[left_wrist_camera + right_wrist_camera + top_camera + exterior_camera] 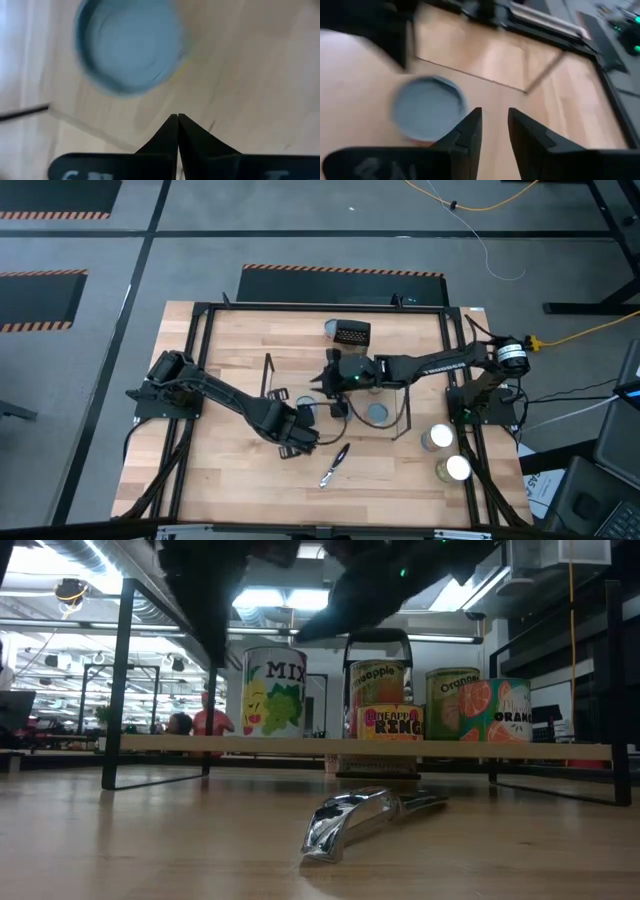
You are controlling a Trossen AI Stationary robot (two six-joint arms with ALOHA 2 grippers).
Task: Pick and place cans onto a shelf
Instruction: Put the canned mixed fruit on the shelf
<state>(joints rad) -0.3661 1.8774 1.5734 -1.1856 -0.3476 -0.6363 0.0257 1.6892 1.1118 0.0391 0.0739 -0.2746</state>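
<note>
Reaching from the left edge toward the middle of the wooden surface (pixel 240 480), left gripper (pixel 300 438) hovering low with fingers (pixel 170 135) pressed together, pinching nothing; blue-topped can (pixel 131 47) just ahead in the left wrist view, standing on a pale board, untouched. Just right of it on the surface, a shiny metal tool (pixel 334 464) lying flat, bright and close in the low view (pixel 350 820). Above that, the shelf (pixel 405 425), black wire frame with a light board (pixel 300 745), carrying a row of cans in the low view: a "MIX" can (pixel 273 692), a pineapple can (pixel 378 685) with a smaller pineapple-rings tin (pixel 390 722) in front, and an orange can (pixel 482 700). Over the shelf, right gripper (pixel 338 372), fingers (pixel 470 132) spread apart with bare wood between them, holding nothing; grey-topped can (pixel 427 107) just beside one finger, apart from it. Behind the shelf, a dark perforated box (pixel 353 333). Far right, two silver-topped cans (pixel 438 437) (pixel 455 469) standing near the surface's edge, off the shelf.
</note>
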